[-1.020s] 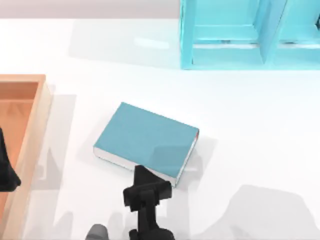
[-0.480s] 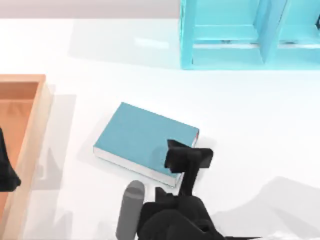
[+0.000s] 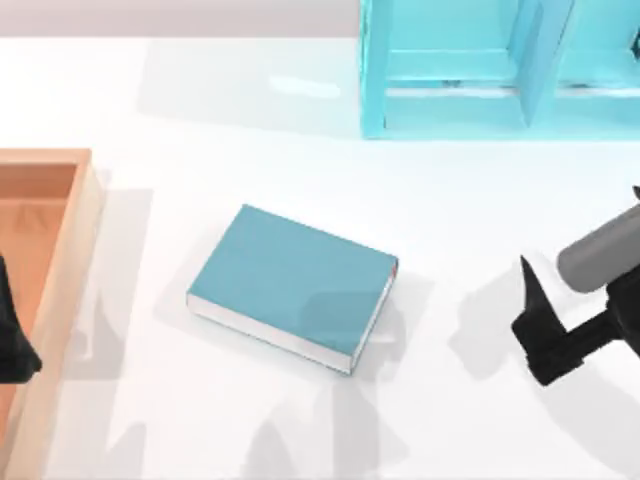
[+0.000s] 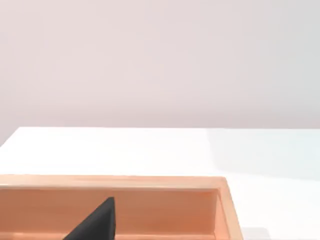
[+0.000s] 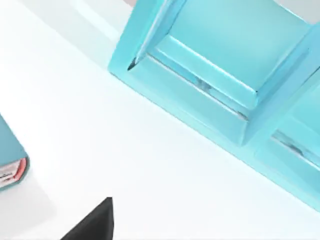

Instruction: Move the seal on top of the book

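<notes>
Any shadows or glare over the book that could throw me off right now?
Top view: soft grey arm shadows lie across the book and the table, no glare on its cover. Right wrist view: the book's corner is evenly lit, beside the shelf unit.

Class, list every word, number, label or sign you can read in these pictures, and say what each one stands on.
None can be read.
Book: plain teal cover; the reddish spine tip carries marks too blurred to read.
Cyan shelf unit, wooden tray: no lettering.
</notes>
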Tool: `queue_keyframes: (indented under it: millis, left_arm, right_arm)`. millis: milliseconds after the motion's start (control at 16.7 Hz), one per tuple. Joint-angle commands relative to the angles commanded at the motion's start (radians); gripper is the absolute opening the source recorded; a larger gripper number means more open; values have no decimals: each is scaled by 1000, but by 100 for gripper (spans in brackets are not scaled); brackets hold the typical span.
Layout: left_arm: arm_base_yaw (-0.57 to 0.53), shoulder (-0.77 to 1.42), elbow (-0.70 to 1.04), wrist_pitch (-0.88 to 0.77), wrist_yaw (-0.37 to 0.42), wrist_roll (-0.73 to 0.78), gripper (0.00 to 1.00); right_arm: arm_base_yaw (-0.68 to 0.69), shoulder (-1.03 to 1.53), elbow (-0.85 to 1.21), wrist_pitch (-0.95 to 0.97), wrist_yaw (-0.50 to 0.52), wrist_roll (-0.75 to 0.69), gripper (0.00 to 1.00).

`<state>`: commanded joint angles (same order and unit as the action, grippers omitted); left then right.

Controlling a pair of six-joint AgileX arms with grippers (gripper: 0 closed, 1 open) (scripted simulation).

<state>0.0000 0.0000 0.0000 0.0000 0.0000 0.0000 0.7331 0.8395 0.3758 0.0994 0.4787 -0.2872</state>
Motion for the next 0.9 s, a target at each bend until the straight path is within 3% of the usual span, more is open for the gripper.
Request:
queue_keyframes:
  millis: [240, 480, 660, 900]
  left_arm:
    - [0, 0, 0, 0, 0, 0, 100]
    - [0, 0, 0, 0, 0, 0, 100]
    - [0, 0, 0, 0, 0, 0, 100]
    - [0, 0, 0, 0, 0, 0, 100]
  right_arm:
    - [-356, -439, -184, -69, -242, 168, 100]
    - [-622, -723, -316, -96, -406, 258, 100]
    - [-719, -825, -368, -99, -470, 284, 100]
    - [-733, -839, -376, -99, -479, 287, 100]
